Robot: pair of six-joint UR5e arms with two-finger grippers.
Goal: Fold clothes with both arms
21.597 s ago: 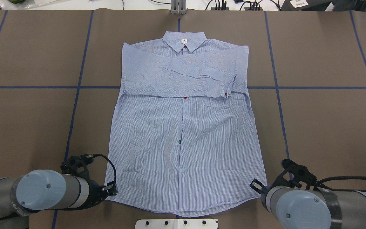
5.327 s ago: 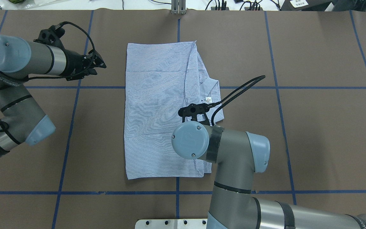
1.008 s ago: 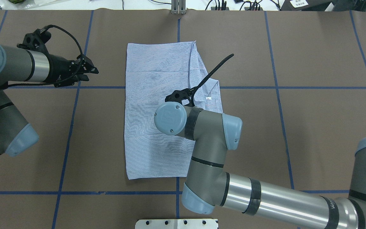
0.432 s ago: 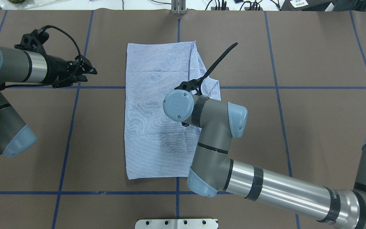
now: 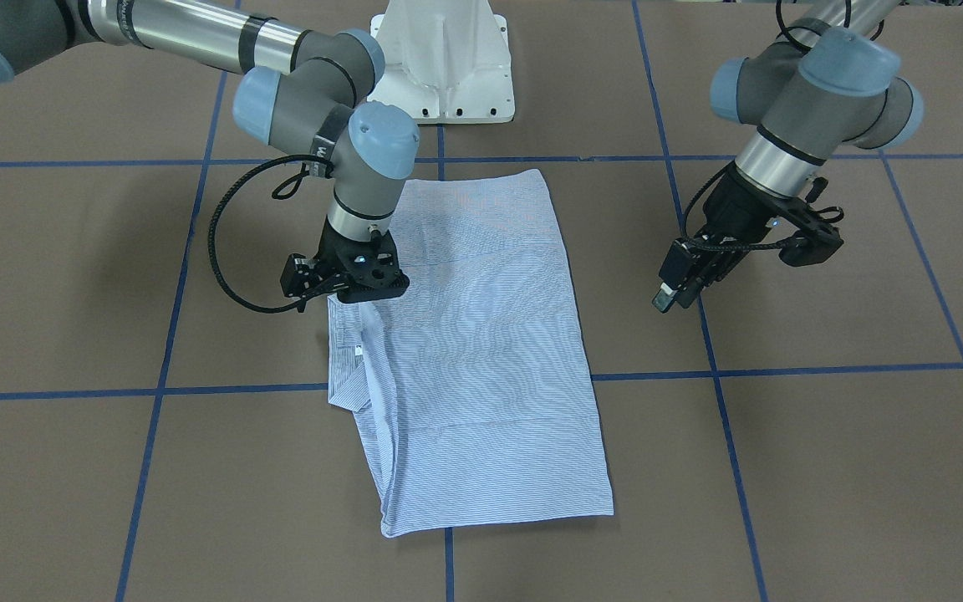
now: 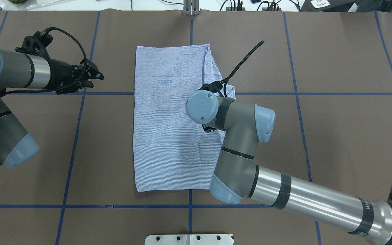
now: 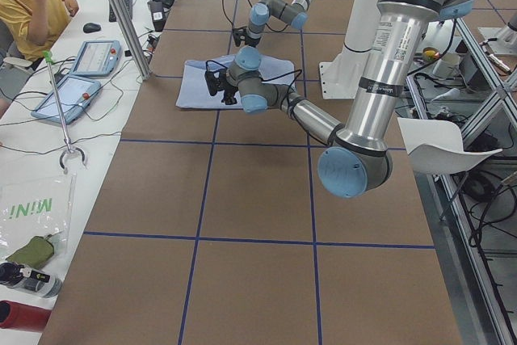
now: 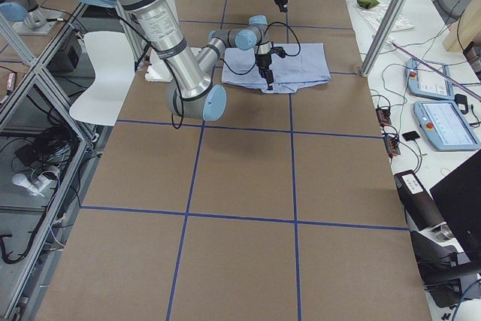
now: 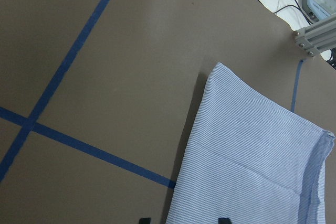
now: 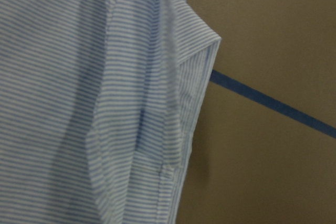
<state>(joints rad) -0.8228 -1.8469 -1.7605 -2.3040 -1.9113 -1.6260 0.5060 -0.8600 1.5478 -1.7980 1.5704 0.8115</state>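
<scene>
The light blue striped shirt (image 6: 165, 136) lies folded into a long rectangle, back side up, in the middle of the table (image 6: 335, 136). Its collar (image 6: 229, 89) pokes out on the right edge, and the white neck label (image 5: 359, 349) shows in the front-facing view. My right gripper (image 5: 339, 293) points down at the shirt (image 5: 481, 359) near that collar edge. Its fingers are hidden, and the right wrist view shows cloth and table close up. My left gripper (image 6: 97, 75) is open and empty, above bare table to the left of the shirt's far corner (image 9: 252, 166).
Blue tape lines (image 6: 80, 93) cross the brown table cover. The white pedestal base (image 5: 444, 67) stands at the near edge, behind the shirt's hem. A metal post (image 6: 191, 8) stands at the far edge. An operator (image 7: 28, 6) sits beyond the far side, next to tablets (image 7: 97, 58).
My right wrist has moved farther out and to the right over the shirt, toward the collar edge. The left gripper has stayed almost still. The shirt's outline is unchanged.
</scene>
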